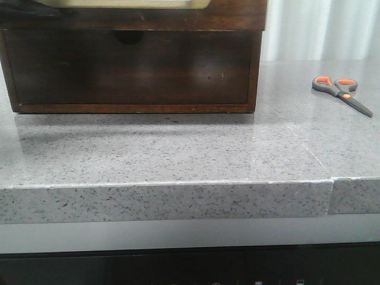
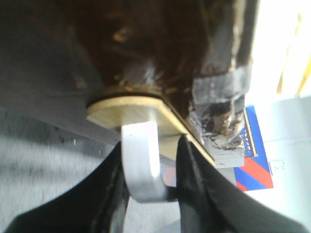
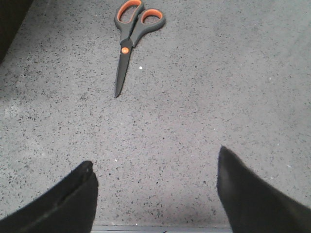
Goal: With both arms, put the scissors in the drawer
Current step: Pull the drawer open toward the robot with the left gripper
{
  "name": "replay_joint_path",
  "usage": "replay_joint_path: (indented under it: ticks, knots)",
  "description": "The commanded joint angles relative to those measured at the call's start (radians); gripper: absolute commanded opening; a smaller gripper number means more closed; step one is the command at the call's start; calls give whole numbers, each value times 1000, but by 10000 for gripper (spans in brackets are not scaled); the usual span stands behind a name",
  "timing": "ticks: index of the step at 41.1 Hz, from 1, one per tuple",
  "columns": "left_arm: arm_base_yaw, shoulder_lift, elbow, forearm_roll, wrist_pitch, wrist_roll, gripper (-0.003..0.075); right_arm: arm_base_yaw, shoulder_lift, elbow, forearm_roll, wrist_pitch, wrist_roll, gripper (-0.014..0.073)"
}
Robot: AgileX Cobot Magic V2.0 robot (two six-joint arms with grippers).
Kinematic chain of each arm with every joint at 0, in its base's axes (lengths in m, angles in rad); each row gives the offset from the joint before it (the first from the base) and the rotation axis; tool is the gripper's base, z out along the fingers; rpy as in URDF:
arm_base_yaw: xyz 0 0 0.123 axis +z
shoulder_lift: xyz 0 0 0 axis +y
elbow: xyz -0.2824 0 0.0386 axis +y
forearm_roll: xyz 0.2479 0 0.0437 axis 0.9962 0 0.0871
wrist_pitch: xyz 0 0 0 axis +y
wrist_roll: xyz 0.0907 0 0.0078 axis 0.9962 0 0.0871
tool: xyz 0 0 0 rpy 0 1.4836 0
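- Speckled grey countertop (image 1: 178, 154) runs bare from cabinet (image 1: 130, 65) to front edge.
- Scissors (image 1: 342, 93) lie flat, far right, well apart from cabinet.
- Right gripper (image 3: 155, 194) spread wide, empty.
- Left gripper (image 2: 150, 179) hooked in drawer front's notch.

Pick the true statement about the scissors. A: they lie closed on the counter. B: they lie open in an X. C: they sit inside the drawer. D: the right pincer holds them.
A: the scissors lie flat on the counter, blades together, with the open right pincer clear of them.
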Motion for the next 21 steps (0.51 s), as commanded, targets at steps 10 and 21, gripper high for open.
replay_joint_path:
  ticks: [10,21]
  knots:
    - [-43,-245,169,-38,83,63,116,1,5,-34,-18,-63,-1,541]
    - [-43,-261,194,4,59,63,203,1,5,-34,-18,-63,-1,541]
